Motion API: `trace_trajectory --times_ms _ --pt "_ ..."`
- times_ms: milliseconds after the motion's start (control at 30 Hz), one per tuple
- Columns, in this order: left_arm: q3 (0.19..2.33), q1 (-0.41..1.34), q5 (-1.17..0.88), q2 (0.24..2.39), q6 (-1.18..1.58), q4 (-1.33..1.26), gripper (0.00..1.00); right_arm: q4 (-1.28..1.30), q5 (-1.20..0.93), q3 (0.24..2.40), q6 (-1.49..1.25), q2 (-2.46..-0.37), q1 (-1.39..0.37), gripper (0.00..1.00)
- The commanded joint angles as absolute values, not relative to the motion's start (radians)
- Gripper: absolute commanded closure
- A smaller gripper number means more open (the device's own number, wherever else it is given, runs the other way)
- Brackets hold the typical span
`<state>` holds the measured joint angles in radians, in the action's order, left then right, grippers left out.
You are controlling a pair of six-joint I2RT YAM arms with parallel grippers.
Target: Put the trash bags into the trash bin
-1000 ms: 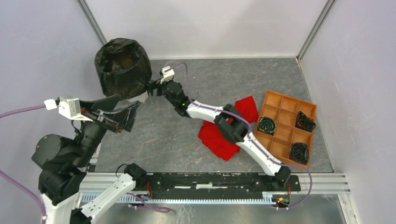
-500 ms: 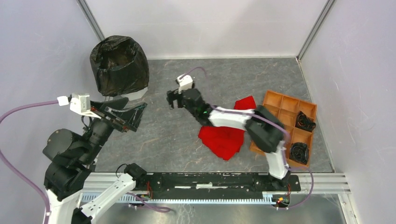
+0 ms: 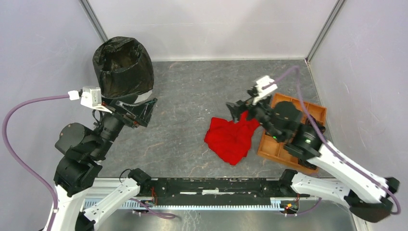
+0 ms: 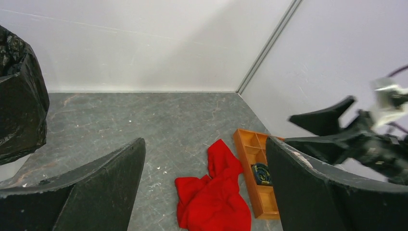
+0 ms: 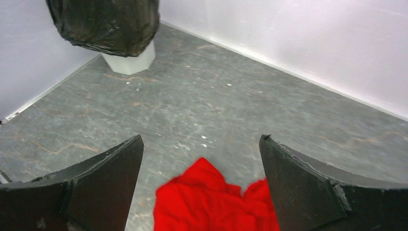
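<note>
The black trash bag (image 3: 122,67) is seen drawn over the white trash bin (image 5: 129,61). The rim and most of the sides are covered, the mouth is left open at the top, and only the bin's white foot is exposed. The task is therefore judged to be essentially done. At most a little tucking or smoothing of the plastic may remain, though how deep the bag sits inside cannot be told.

The left gripper (image 4: 206,140) is held spread wide with nothing in it. The bagged bin stands close by, just to its left. The left arm is raised and bent, and the gripper is aimed across the bench (image 3: 192,96).

The right gripper (image 5: 201,137) is likewise spread and empty, and is poised above the far edge of the red cloth (image 3: 231,139). The bin lies well apart from it, ahead and to its left. The right arm is folded over the orange compartment tray (image 3: 315,109).
</note>
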<state>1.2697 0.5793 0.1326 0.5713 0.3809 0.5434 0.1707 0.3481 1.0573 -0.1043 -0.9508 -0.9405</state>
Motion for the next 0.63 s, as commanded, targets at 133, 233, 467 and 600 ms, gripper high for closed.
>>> trace_trajectory --times_ms 133,233,467,600 --pt "1.311 0.58 0.212 0.601 0.347 0.505 0.0 0.533 0.518 1.302 -0.031 -0.734 -0.942 0.02" --pt "1.321 0.58 0.211 0.611 0.35 0.513 0.0 0.52 0.541 1.305 -0.021 -0.709 -0.94 0.02" --pt "1.323 0.58 0.222 0.605 0.353 0.532 0.0 0.483 0.604 1.264 -0.032 -0.707 -0.939 0.02" --pt "1.306 0.58 0.224 0.597 0.355 0.531 0.0 0.421 0.543 1.187 -0.042 -0.696 -0.941 0.02"
